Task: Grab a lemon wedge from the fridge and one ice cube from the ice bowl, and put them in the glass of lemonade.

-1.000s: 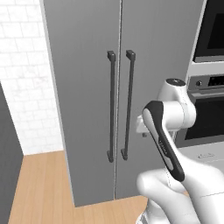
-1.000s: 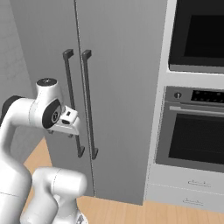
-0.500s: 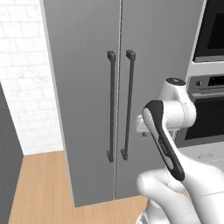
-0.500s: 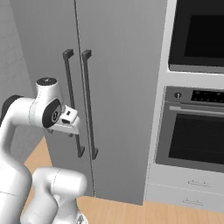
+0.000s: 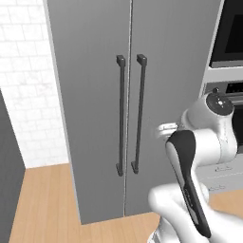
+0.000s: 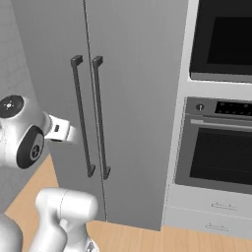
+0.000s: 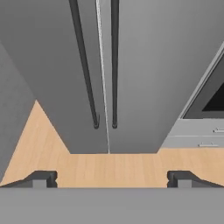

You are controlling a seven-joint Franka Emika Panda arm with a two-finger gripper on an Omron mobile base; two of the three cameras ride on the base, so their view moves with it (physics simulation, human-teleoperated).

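Facing the shut fridge (image 5: 95,95), the pincer (image 7: 111,178) was held with jaws wide apart, nothing gripped. One door handle (image 7: 114,65) should be squared up and straddled before any pull, it was judged.

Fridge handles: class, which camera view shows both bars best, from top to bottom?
The left base view: both fridge handles show whole and nearly head-on against the closed grey doors. The right base view shows them whole too, but at a slant beside the oven. The hand view cuts off their tops, showing just the lower ends above the floor.
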